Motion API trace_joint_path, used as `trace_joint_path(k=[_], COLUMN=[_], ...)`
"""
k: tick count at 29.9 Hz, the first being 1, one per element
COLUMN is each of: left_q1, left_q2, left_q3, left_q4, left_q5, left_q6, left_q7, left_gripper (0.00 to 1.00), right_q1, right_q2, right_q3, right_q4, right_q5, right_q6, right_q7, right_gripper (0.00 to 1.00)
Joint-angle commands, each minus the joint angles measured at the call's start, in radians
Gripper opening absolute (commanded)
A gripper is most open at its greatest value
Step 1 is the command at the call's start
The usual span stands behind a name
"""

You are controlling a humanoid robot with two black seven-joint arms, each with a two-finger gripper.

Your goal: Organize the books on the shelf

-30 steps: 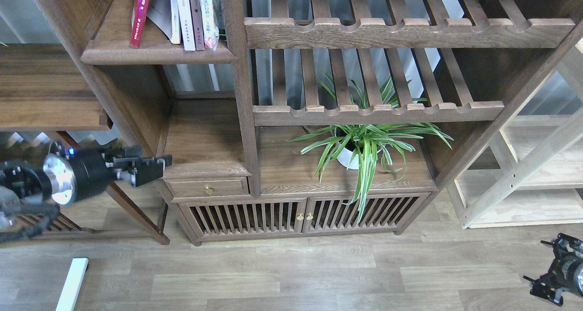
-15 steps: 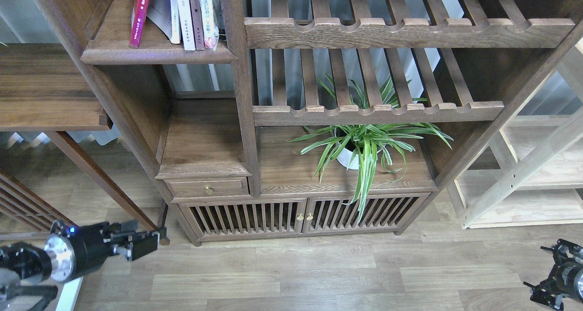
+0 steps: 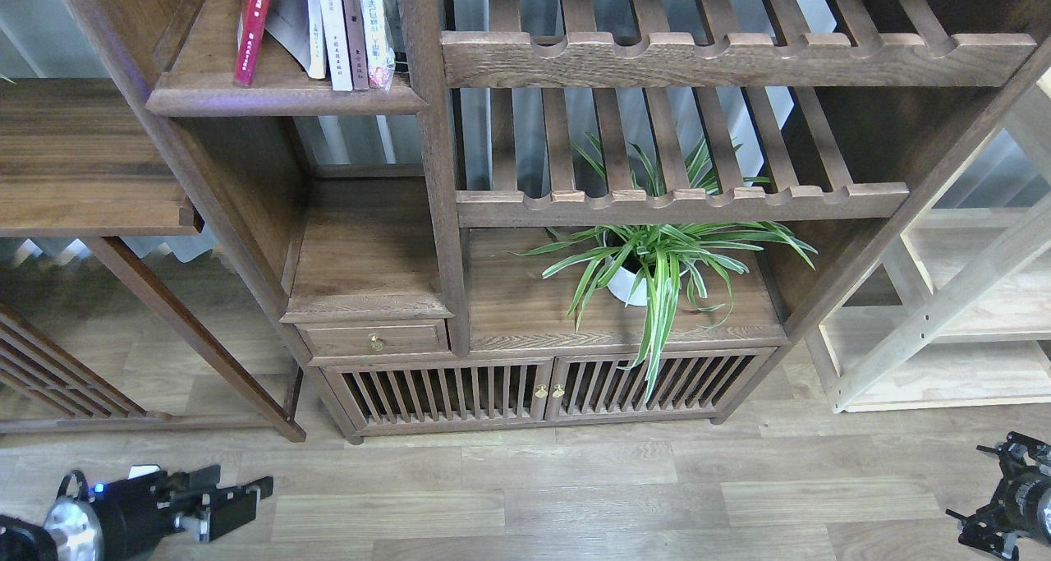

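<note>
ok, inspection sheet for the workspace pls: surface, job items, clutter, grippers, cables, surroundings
Surface: solid dark-wood shelf at upper left, bare board left of the books.
Job's things: books stand in a row on that shelf; red book leans at the left end, apart from the pale spines.
Clutter: nothing seen on the shelf besides books.
Grippers: left gripper low over the floor at lower left, holding nothing, fingers too dark to tell apart; right gripper at lower right edge, holding nothing, state unclear.
Cables: nothing seen.
Surroundings: potted plant on the cabinet top under the slatted racks; pale rack at right; wood-plank floor.
</note>
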Motion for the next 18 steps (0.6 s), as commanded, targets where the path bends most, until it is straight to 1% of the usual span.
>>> trace_joint_path(k=[1, 5, 7, 12, 15, 17, 18], left_q1=[0.057, 0.112, 0.137, 0.151, 0.152, 0.155, 0.157], left_q2=[0.001, -0.007, -0.010, -0.015, -0.016, -0.016, -0.022], left_q3=[0.004, 0.010, 0.026, 0.122, 0.190, 0.226, 0.249], left_q4=[0.000, 0.000, 0.003, 0.041, 0.069, 0.098, 0.133], left_q5=[0.034, 0.073, 0.088, 0.111, 0.111, 0.113, 0.113], left_q6=[-0.010, -0.013, -0.012, -0.010, -0.004, -0.002, -0.001], left_q7=[-0.019, -0.029, -0.047, -0.119, -0.173, -0.207, -0.228], left_gripper=[0.79, 0.79, 0.79, 0.79, 0.79, 0.79, 0.79], right_q1=[-0.001, -0.001, -0.001, -0.003, -0.021, -0.027, -0.029], right_q2=[0.000, 0.000, 0.001, 0.003, 0.005, 0.008, 0.009], right_q3=[-0.001, -0.006, -0.006, -0.006, -0.003, -0.003, -0.003], right_q4=[-0.003, -0.004, -0.004, -0.004, -0.006, -0.010, -0.012], right_q5=[0.000, -0.002, 0.000, 0.000, -0.002, -0.002, -0.002], right_q6=[0.000, 0.002, 0.000, 0.000, -0.003, -0.003, -0.003], right_q7=[0.000, 0.000, 0.000, 0.000, 0.000, 0.000, 0.000], right_gripper=[1.00, 1.00, 1.00, 1.00, 1.00, 1.00, 1.00])
